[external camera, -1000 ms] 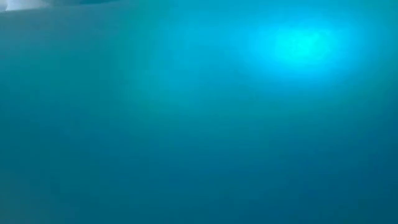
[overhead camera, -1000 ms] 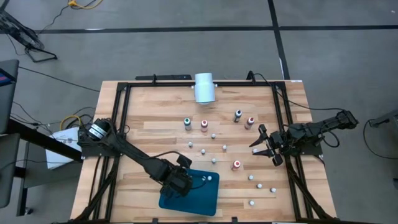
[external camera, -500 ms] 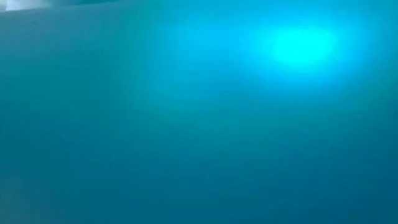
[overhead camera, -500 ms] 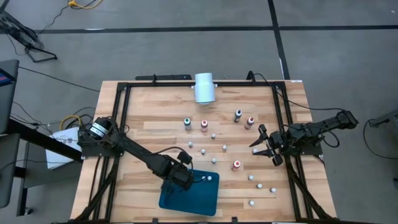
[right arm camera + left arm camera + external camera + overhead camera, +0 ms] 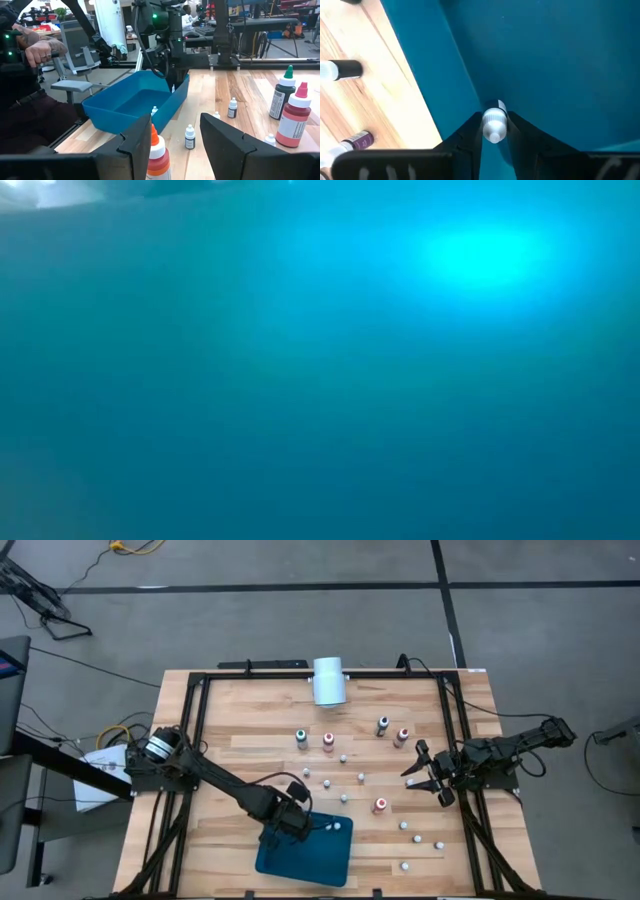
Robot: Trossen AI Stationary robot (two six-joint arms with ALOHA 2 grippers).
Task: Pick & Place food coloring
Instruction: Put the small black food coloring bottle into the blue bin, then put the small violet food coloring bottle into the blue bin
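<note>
The left gripper (image 5: pixel 494 131) is held over the teal tray (image 5: pixel 560 60), its fingers clamped on a small white-capped food coloring bottle (image 5: pixel 494 124), judged ready for release inside; remaining bottles (image 5: pixel 380 805) stand on the table beyond it; the right gripper (image 5: pixel 425 775) is parked apart, partly open.

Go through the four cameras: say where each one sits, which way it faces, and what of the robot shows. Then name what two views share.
High view: overhead, facing straight down on the table; both arms show, left gripper over the blue tray, right gripper open.
Low view: table height; only blue fills it.
Left wrist view: faces into the tray; own fingers flank a small bottle.
Right wrist view: faces across the table; own fingers show.
Shared: high and right wrist views both show tray and left arm.
</note>
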